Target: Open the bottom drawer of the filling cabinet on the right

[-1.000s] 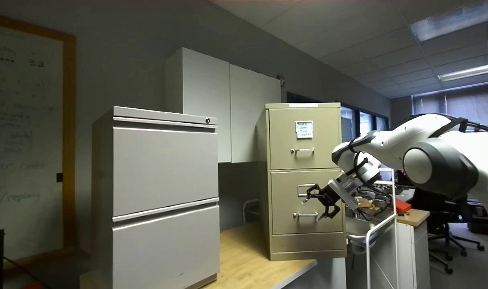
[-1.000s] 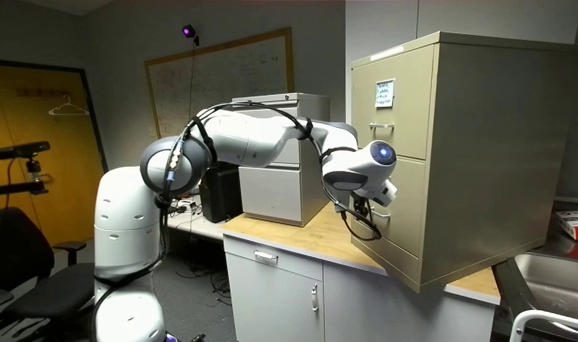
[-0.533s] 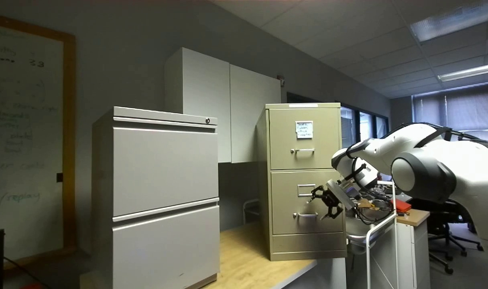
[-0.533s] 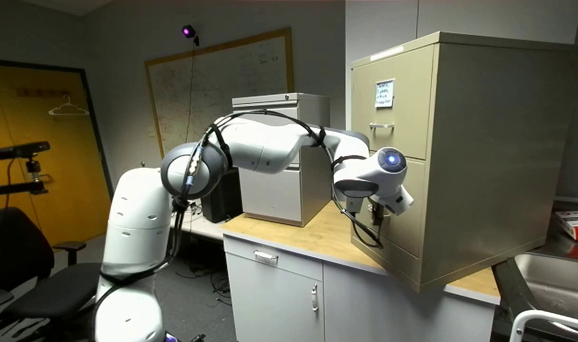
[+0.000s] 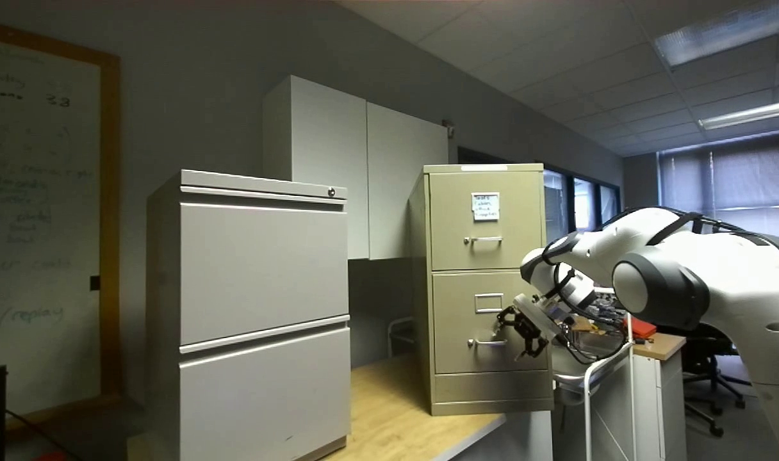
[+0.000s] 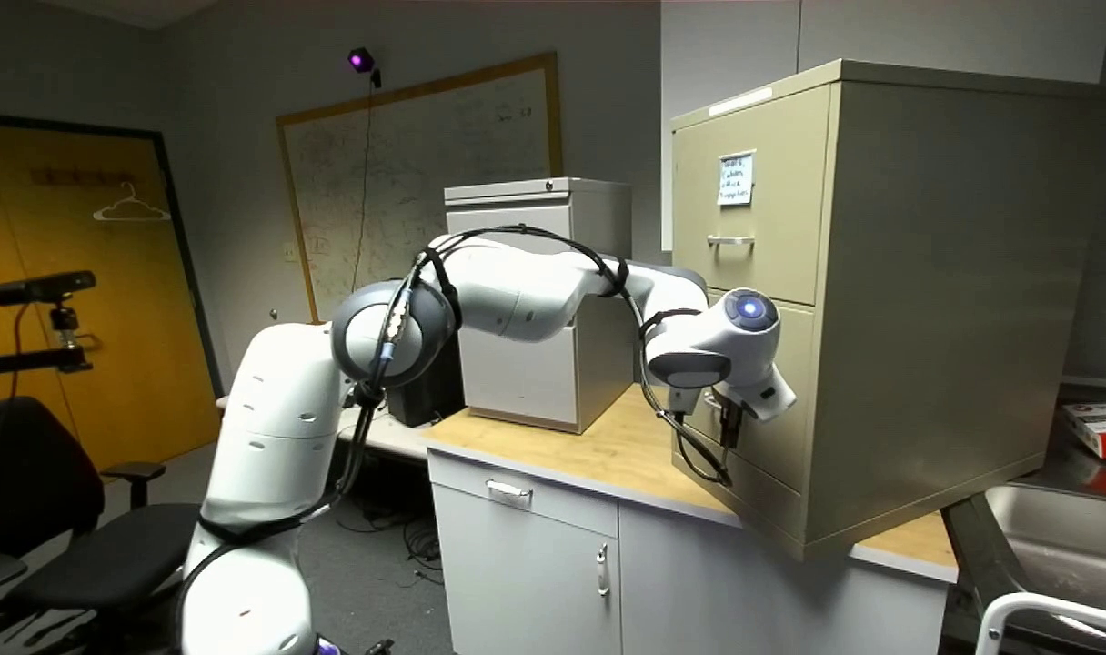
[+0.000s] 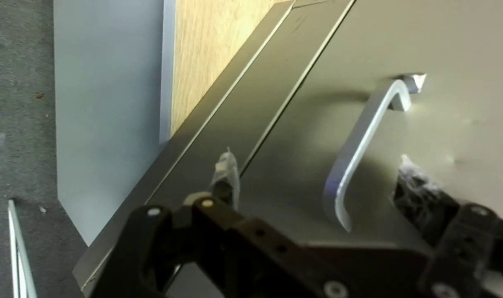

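At the front of the tan filing cabinet (image 6: 935, 300), the pincer (image 5: 508, 344) hung tilted before the closed bottom drawer (image 5: 473, 325). It was released: its two fingers (image 7: 226, 174) stood spread wide, and in the wrist view the drawer's silver handle (image 7: 358, 145) lay slantwise in the gap between them. Whether either finger touched the handle could not be told. In an exterior view the fingers were near the handle's right end, one above its level and one below.

The white arm (image 6: 507, 296) was bent at a marked angle. In an exterior view its lower part leaned toward the worktop (image 6: 589, 459), up to a grey-ringed elbow (image 6: 394, 329); past that it sloped gently down in front of the grey cabinet (image 6: 530, 382), and the wrist (image 6: 739, 355) was angled steeply downward close to the filing cabinet's face. On the wrist a ringed blue light (image 6: 750, 308) glowed toward the camera. Black cables (image 6: 368, 396) were strapped along the arm and drooped in a loop beneath the wrist.

Both cabinets stood on the worktop, well apart, the filing cabinet with its front corner jutting beyond the edge. Its upper drawer (image 6: 785, 218), also closed, bore a paper label (image 6: 736, 179); a plain panel (image 5: 492, 387) ran along its foot, under the bottom drawer.
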`<move>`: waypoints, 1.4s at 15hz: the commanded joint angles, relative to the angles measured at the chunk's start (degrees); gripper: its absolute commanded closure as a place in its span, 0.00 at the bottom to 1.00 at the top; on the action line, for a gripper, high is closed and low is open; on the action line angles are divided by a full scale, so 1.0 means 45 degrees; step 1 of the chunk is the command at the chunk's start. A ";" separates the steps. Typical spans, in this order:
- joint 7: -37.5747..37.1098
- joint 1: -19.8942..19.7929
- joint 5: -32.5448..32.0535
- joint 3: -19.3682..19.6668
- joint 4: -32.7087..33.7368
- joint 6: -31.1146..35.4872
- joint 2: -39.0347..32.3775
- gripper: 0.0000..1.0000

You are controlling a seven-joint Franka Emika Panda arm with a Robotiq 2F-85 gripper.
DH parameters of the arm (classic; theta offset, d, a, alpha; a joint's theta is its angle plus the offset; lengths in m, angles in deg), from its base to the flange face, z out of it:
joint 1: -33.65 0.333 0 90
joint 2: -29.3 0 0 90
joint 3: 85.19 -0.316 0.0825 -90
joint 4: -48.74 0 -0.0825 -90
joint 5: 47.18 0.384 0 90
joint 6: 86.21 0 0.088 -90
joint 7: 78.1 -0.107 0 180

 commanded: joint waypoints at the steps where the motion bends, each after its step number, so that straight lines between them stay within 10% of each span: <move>1: -0.1156 -0.0119 -0.1018 -0.0159 0.0578 0.0348 -0.0763 0.00; 5: -0.1542 -0.0051 -0.1584 -0.0289 0.0514 0.0481 -0.1128 0.00; 6: -0.1692 0.0026 -0.1837 -0.0296 0.0565 0.0461 -0.1164 0.25; 15: -0.4074 0.1894 -0.8317 -0.0779 0.1943 -0.0862 -0.0390 0.89; 21: -0.4932 0.2481 -1.1300 -0.0905 0.2270 -0.1575 -0.0583 0.92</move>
